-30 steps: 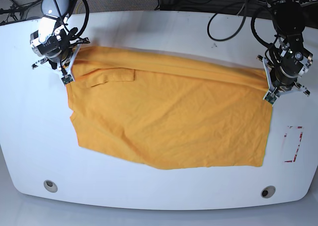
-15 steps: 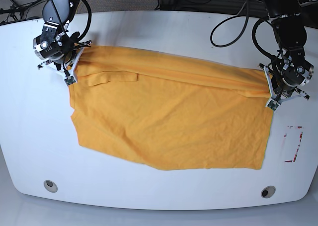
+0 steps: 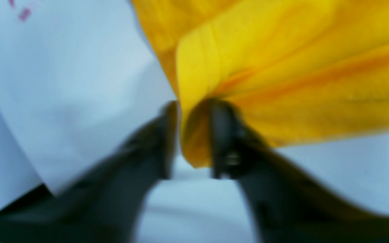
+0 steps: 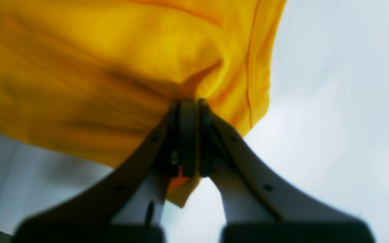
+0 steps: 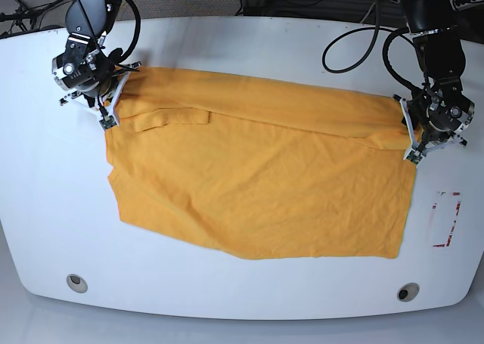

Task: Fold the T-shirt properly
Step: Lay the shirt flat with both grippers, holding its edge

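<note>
A large orange-yellow T-shirt [image 5: 257, 181] lies spread across a white desk [image 5: 242, 283], seen from above. It is mostly flat, with a long fold running along its far edge and fine wrinkles across the body. No print shows on the side facing up.

Two robot arms stand at the far corners of the cloth. The left tool [image 5: 414, 149], at the right side of the overhead view, sits at the shirt's far right corner. Its wrist camera, though blurred, shows the two dark fingers [image 3: 223, 135] with a bunched edge of yellow fabric pinched between them; the fingers stand a little apart with cloth filling the gap, so it looks closed on the shirt.

The right tool [image 5: 110, 116], at the left of the overhead view, sits at the far left corner near a sleeve. Its wrist camera shows dark fingers [image 4: 184, 135] pressed tight together, fabric gathered into puckers at the tips and a small tag of cloth poking out below.

The shirt looks light, soft and limp. It will likely drape and sag between the two holds, and crease wherever it gathers. It seems safest held at corners or hems, where the doubled seam gives more to grip; a thin single layer could slip free.
</note>
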You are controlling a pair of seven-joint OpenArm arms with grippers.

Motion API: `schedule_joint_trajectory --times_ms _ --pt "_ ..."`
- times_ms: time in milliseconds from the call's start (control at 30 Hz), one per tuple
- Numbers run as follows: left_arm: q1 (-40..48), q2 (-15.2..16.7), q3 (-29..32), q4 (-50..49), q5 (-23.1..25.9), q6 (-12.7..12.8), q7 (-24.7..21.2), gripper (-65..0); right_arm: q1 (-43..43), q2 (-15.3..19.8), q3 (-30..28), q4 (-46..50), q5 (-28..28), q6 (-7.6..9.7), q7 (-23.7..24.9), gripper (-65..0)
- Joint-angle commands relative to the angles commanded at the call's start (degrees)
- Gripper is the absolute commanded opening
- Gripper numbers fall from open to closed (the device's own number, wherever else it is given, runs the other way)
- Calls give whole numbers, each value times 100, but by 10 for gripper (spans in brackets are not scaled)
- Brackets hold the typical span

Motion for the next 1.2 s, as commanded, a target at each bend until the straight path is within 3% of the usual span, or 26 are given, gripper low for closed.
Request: schedule_joint_trajectory --times_ms 167,333,467,833,1100,1200 --pt "-9 -132 0 -141 -9 0 0 -135 0 44 35 18 0 0 0 -385" --pt "-70 -141 0 -35 -18 0 9 -114 -9 62 44 246 18 0 0 -227" --pt "-114 -141 0 387 -18 0 35 -113 -53 18 44 686 53 0 -18 -159" --pt "-18 105 -9 1521 -141 0 35 -114 -9 -422 62 1055 44 0 -18 -132" --pt "448 141 -9 1477 -176 0 9 -114 -9 -1002 958 941 44 0 26 -128" --pt "651 149 -9 1451 -185 0 0 -114 -18 -1046 1055 870 53 0 26 -130"
